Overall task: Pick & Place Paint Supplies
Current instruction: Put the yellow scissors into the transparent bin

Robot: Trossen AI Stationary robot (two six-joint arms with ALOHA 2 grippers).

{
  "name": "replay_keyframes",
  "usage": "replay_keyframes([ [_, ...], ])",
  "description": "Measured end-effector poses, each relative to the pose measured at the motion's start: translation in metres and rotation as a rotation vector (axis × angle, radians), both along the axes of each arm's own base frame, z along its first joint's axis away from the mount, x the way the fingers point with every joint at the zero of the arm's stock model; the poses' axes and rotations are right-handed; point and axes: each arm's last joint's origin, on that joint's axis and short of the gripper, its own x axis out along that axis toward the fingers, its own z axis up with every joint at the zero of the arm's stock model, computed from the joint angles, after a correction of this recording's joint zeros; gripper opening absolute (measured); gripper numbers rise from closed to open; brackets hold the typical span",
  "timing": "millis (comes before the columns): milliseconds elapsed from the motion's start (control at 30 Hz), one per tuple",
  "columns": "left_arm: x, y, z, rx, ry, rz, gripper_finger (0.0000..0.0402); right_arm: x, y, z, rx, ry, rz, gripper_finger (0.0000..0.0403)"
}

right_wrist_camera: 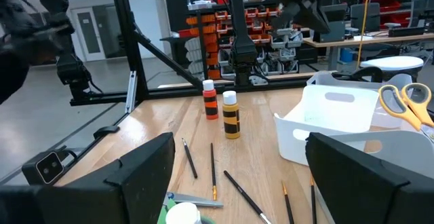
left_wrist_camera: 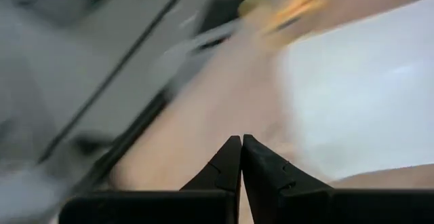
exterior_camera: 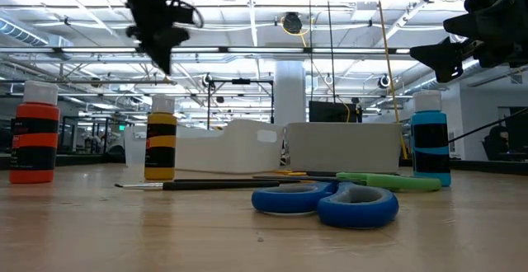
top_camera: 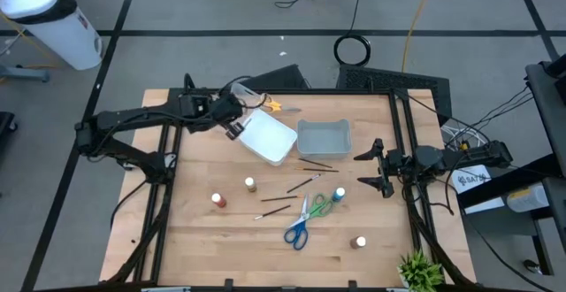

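Observation:
Small paint bottles stand on their bases on the table: a red one (top_camera: 218,201), a yellow one (top_camera: 250,184), a blue one (top_camera: 339,195) and a brown one (top_camera: 359,242). Blue-handled scissors (top_camera: 296,230) and green-handled scissors (top_camera: 320,208) lie flat, with thin brushes (top_camera: 301,184) around them. Yellow-handled scissors (top_camera: 272,106) lie beyond the white bin (top_camera: 267,137). My left gripper (top_camera: 234,131) is shut and empty, raised beside the white bin's left side (left_wrist_camera: 241,139). My right gripper (top_camera: 371,168) hangs open near the table's right edge (right_wrist_camera: 237,183).
A grey bin (top_camera: 323,139) stands right of the white bin. A small green plant (top_camera: 420,272) sits at the near right corner. Black frame bars run along the table's left and right sides. Bare wood lies along the near left part of the table (top_camera: 195,248).

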Motion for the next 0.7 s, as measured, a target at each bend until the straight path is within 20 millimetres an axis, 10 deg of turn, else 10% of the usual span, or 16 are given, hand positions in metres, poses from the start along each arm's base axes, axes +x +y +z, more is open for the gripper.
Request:
replay_keyframes([
  [267,-0.007,-0.012,0.003,0.009,-0.382,-0.449,0.0026,-0.002,0.000,0.016,0.187,-0.151,0.017,0.0313],
  [700,-0.056,-0.015,-0.037,0.041,-0.579,-0.370,0.0026,-0.011,-0.003,0.044,0.307,-0.452,0.008,0.0313],
])
